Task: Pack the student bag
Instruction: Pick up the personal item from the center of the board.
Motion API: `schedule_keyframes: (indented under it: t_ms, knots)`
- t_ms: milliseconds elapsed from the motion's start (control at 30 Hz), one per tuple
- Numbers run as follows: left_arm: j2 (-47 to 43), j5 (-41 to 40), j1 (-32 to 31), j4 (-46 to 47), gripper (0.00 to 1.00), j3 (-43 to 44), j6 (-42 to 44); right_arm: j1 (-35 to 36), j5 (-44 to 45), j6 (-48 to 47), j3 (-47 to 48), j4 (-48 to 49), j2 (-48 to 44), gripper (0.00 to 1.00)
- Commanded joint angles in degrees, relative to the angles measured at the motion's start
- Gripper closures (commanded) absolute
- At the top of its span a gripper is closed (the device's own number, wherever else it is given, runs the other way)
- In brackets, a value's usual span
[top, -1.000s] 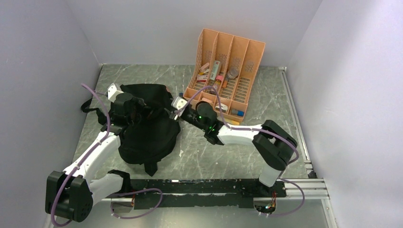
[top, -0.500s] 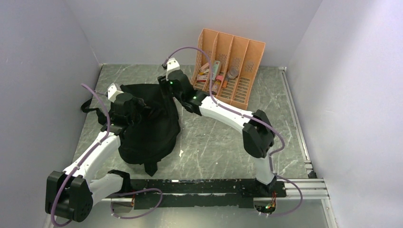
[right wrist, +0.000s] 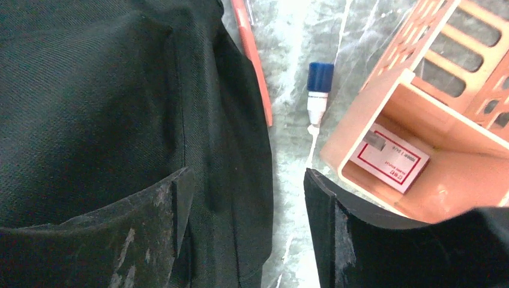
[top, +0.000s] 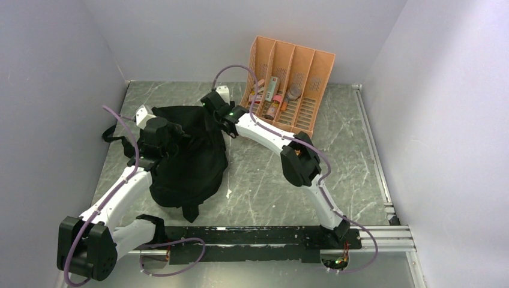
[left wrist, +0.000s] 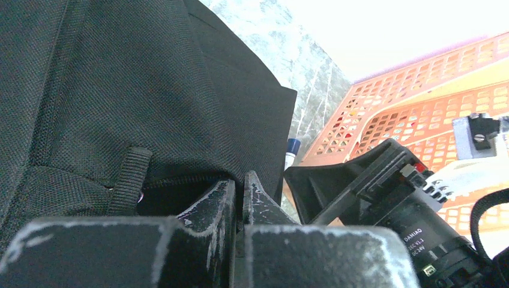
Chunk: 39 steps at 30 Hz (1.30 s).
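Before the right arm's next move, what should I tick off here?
1. Right gripper open and empty: ok.
2. Left gripper shut at the large soft black fabric backpack; fabric actually pinched: cannot tell.
3. Backpack mouth held open: cannot tell.
4. Blue-capped white tube and orange pen lying free on the grey marble table beside the backpack: ok.
5. Right gripper clear of the orange slotted plastic organizer: cannot tell.

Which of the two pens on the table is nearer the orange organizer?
The short white one with the blue cap, lying just off the corner of the organizer. The long orange pen lies along the edge of the student bag instead.
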Motion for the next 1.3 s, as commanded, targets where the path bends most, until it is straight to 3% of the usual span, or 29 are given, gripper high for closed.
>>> schedule_keyframes:
  t_ms: [0,133,533,900,1267]
  knots:
    - [-1.92,0.85,-1.54,3.21,0.95,1.16,0.63,-2.30,-3.83,7.33,-1.77,-1.77,-0.93,0.28]
    - [-1.89,0.62,-1.54,3.10,0.95,1.24,0.67,-4.91,-4.43,11.66,-1.22,-3.47,1.07,0.28]
    - [-1.60,0.86,-1.53,3.31,0.95,1.15,0.47,-7.77,10.27,14.89,-3.53,-6.60,0.74,0.25]
    - [-1.26,1.19,-1.54,3.58,0.95,0.99,0.32,-7.99,4.67,2.10,1.87,-0.43,6.26,0.30]
    - [-1.19,1.12,-1.54,3.49,0.95,1.07,0.25,-7.95,6.25,-4.66,5.88,5.26,11.04,0.33]
